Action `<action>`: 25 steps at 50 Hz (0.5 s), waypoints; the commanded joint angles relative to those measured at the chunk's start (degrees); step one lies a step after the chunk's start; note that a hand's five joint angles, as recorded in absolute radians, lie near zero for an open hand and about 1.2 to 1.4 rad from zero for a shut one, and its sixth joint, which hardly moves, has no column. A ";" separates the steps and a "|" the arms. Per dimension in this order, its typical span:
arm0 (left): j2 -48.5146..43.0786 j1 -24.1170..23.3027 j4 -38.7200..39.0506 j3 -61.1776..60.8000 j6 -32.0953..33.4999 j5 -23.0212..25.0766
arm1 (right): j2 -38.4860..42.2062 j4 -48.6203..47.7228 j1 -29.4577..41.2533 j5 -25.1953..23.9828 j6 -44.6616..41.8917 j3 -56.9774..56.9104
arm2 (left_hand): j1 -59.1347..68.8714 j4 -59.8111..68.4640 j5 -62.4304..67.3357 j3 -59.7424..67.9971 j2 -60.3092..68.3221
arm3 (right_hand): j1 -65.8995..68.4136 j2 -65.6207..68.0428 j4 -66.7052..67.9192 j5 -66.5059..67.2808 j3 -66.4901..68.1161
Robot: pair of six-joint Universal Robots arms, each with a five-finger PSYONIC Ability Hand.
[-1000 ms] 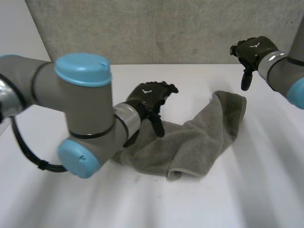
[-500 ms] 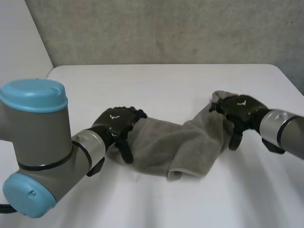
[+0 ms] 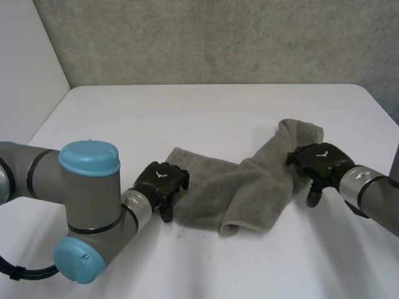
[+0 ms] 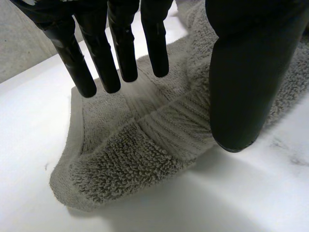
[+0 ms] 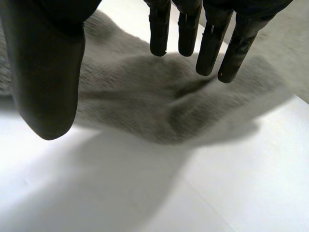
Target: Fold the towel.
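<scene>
The towel is gray. It lies all rumpled on the white table, a bit right of the middle. It runs from near and left to far and right, and its far right end is bunched up in a lump.

My left arm comes in from the near left, bent at the big joint with the blue cap. It reaches right, low over the table. My left hand is at the left end of the towel, with its back facing up. My fingers are straight and point down at the cloth, just above it. My thumb stands apart from them, down by the thick folded edge on the near side. I cannot tell if it touches the cloth. The hand is wide and holds nothing.

My right arm comes in from the right and reaches left. My right hand is at the right side of the towel, just near of the bunched lump. Its fingers are straight and hang over the cloth, and its thumb is well apart from them. This hand is wide too, with nothing in it.
</scene>
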 commanded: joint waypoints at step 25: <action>7.06 8.53 -0.05 -0.71 -0.13 -0.28 | -1.52 6.25 -3.01 -5.52 -3.10 4.28 | 49.11 49.38 49.36 49.09 49.09 | 4.48 5.38 4.80 3.78 4.73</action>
